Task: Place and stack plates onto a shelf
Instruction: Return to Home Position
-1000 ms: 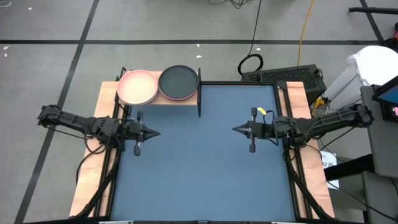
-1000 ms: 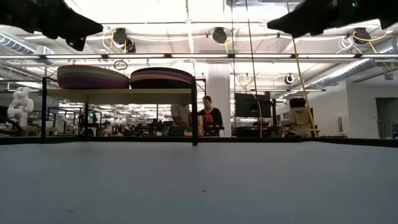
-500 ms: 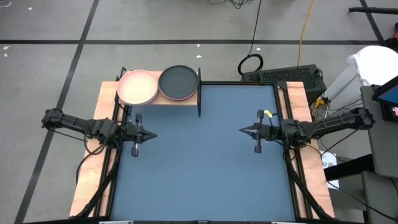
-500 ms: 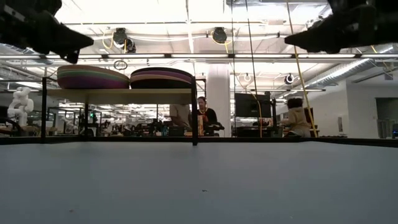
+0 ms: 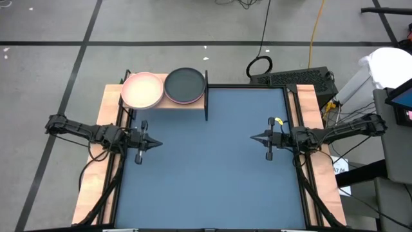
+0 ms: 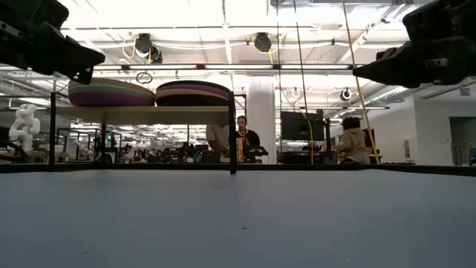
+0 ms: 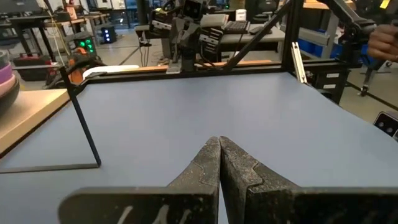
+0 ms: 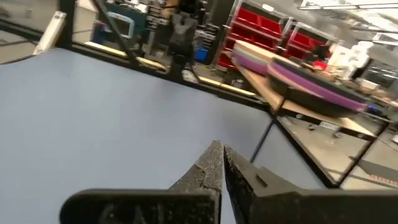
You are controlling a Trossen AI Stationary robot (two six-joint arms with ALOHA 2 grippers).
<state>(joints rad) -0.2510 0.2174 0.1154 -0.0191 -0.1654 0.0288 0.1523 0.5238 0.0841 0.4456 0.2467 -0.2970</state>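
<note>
The shelf (image 5: 166, 103) stands at the table's far left corner on thin black legs (image 6: 233, 134). Two stacks of plates rest on its board: the left stack (image 5: 142, 90) has a pink plate on top, the right stack (image 5: 185, 85) a black one. In the low view both stacks (image 6: 110, 92) (image 6: 193, 92) show purple and other coloured rims. My left gripper (image 5: 156, 143) is shut and hovers above the table's left side, empty. My right gripper (image 5: 253, 136) is shut and hovers above the right side, empty. Both sets of fingertips (image 7: 219, 142) (image 8: 217, 147) point toward the table's middle.
The blue-grey tabletop (image 5: 206, 167) lies between the two arms. Wooden side rails (image 5: 96, 167) (image 5: 315, 109) run along its left and right edges. People sit at desks in the room beyond the table (image 6: 245, 141).
Only the right arm has drawn back from the table's middle: the left gripper has stayed about where it was across the table, the right gripper has moved toward the right edge. In the low view both have come down a little. The stacks on the shelf have stayed as they were.
</note>
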